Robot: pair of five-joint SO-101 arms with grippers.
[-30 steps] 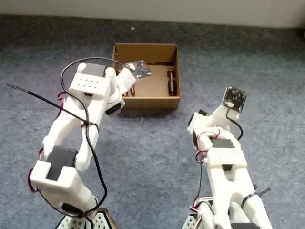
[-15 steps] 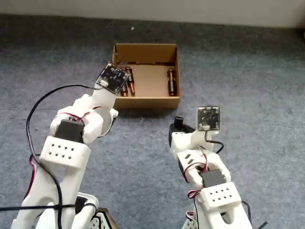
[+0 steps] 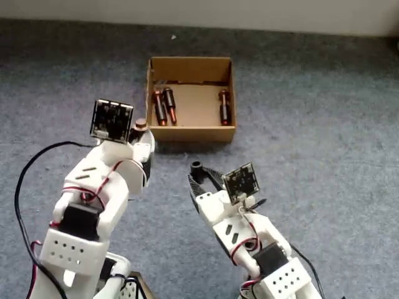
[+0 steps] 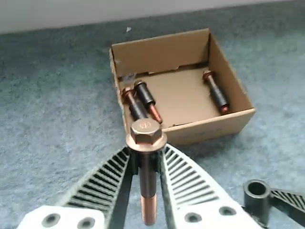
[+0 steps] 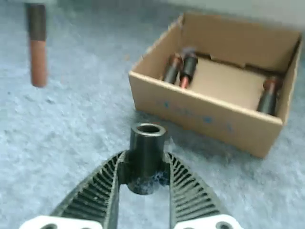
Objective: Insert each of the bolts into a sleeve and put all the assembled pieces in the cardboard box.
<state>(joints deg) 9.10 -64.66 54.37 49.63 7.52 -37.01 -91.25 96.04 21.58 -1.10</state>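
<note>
Just short of the box [image 3: 190, 132] front wall, both arms sit folded low over grey carpet [image 3: 312, 124]. L arm is on the left side of the high view with its wrist raised, and the left gripper [image 4: 147, 153] is near the box's front-left corner. Its jaws are clamped on a copper bolt [image 4: 147, 183], pinching the shank just under the hex head, which points up. R arm is at lower centre, angled toward the box. The right gripper [image 5: 145, 164] has its jaws closed tight on a black sleeve [image 5: 147, 145], held upright with the open bore up, near the box but apart from it. Bolt & sleeve are apart, not mated. Three assembled pieces [image 3: 165, 107] lie inside the box, two side by side at one wall and one at the opposite wall.
</note>
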